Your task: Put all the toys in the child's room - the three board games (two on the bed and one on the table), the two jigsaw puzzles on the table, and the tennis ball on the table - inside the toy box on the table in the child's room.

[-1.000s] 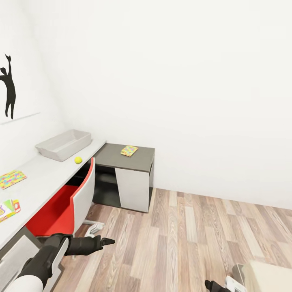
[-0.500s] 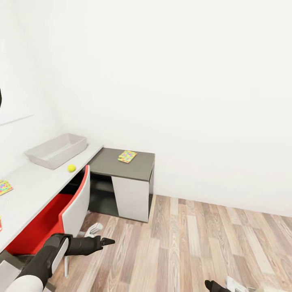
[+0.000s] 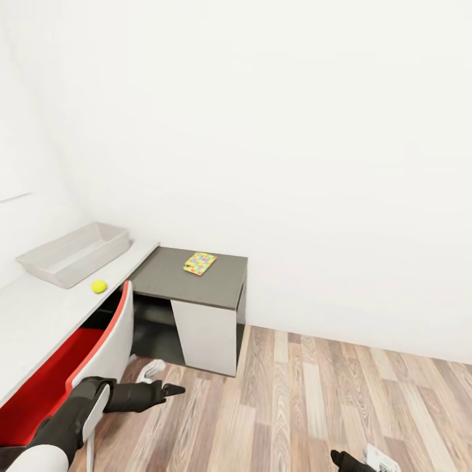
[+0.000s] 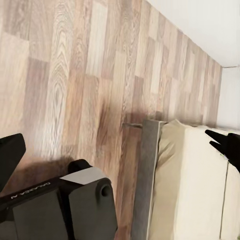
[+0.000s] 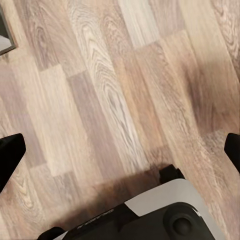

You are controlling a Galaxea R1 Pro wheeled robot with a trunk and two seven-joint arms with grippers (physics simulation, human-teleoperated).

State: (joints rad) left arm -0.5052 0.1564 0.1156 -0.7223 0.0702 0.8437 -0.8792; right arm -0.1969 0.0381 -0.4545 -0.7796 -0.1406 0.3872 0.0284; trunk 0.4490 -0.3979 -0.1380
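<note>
Left gripper [image 3: 172,391] by the head; bed [image 4: 190,185] by its wrist.

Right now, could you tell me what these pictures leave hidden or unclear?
- Head view: the table is cut off by the left edge, so no board games show.
- Head view: the toy box floor is hidden behind its near wall.
- Head view: the right gripper is cropped by the bottom edge.

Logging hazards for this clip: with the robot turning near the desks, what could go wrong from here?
The jigsaw puzzle lies on the lower dark desk, apart from the toy box, so it could be overlooked. The tennis ball sits loose near the table edge and might roll off. The left end effector passes near the red chair and could clip it.
</note>
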